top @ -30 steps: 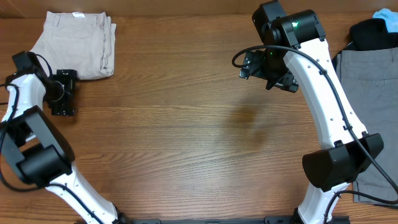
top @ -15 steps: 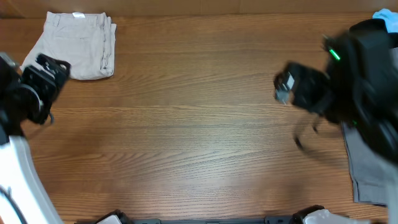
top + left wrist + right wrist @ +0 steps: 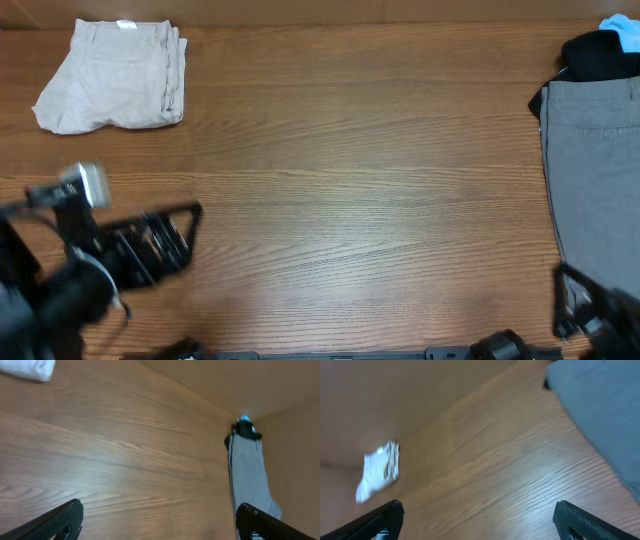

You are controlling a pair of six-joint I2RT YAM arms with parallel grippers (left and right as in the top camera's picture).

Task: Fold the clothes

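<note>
The beige shorts (image 3: 110, 90) lie folded at the table's far left corner, waistband to the back. They show as a pale blurred patch in the left wrist view (image 3: 27, 369) and in the right wrist view (image 3: 377, 470). My left gripper (image 3: 185, 238) is open and empty, high at the front left, well away from the shorts; its fingers frame bare wood in its wrist view (image 3: 160, 525). My right gripper (image 3: 562, 302) is at the front right edge, open and empty over bare wood in its wrist view (image 3: 480, 522).
A grey garment (image 3: 595, 200) lies flat along the right side, also seen from both wrists (image 3: 247, 475) (image 3: 605, 415). A black item (image 3: 600, 55) and a blue item (image 3: 622, 28) sit at the far right corner. The wooden table (image 3: 350, 180) lies between.
Both arms have pulled back fast from the far side of the table to the front corners, left arm to front left, right arm to front right. The shorts have not moved.
</note>
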